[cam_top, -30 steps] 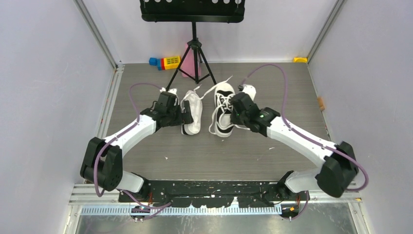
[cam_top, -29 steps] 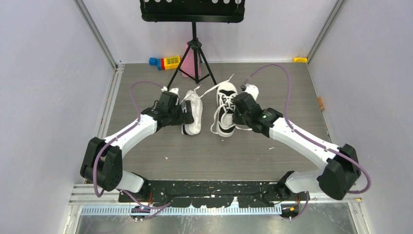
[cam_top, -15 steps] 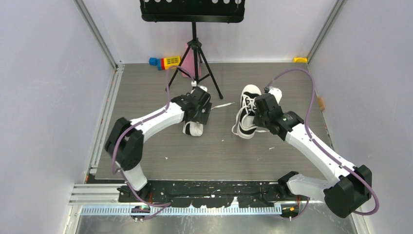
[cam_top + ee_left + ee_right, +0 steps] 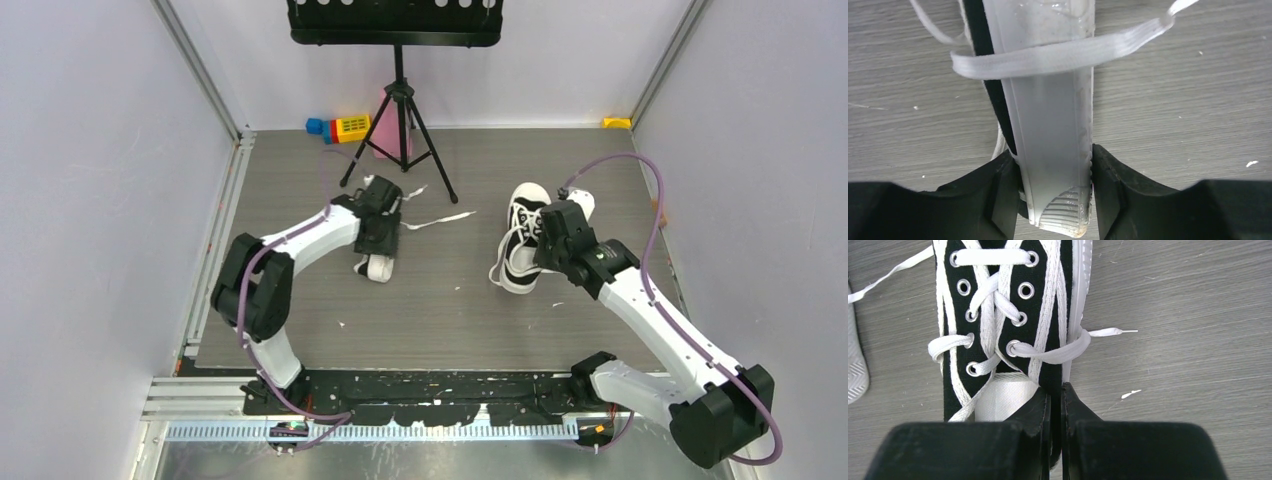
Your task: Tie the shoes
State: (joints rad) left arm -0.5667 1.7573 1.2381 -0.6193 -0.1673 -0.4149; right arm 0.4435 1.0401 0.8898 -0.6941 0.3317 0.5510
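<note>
The left shoe [image 4: 375, 266] lies turned over, its white sole [image 4: 1048, 125] facing the left wrist camera. My left gripper [image 4: 380, 228] is closing on its sole end [image 4: 1055, 200], one finger [image 4: 998, 195] on each side. A flat white lace [image 4: 1058, 52] crosses the sole. The right shoe [image 4: 520, 245] stands upright, with a black upper and white laces [image 4: 993, 305]. My right gripper [image 4: 553, 238] is shut on the right side wall of its opening [image 4: 1055, 400]. A loose lace end [image 4: 1113, 332] lies on the floor to the right.
A black music stand's tripod [image 4: 400, 110] stands at the back centre, close behind the left shoe. Coloured toy blocks [image 4: 340, 127] and a pink object [image 4: 385, 135] lie by the back wall. A yellow piece [image 4: 617, 122] sits in the back right corner. Walls close in left and right.
My right gripper has dragged its shoe to the right. My left arm has swung round and shifted its shoe slightly left and nearer. The shoes now lie farther apart.
</note>
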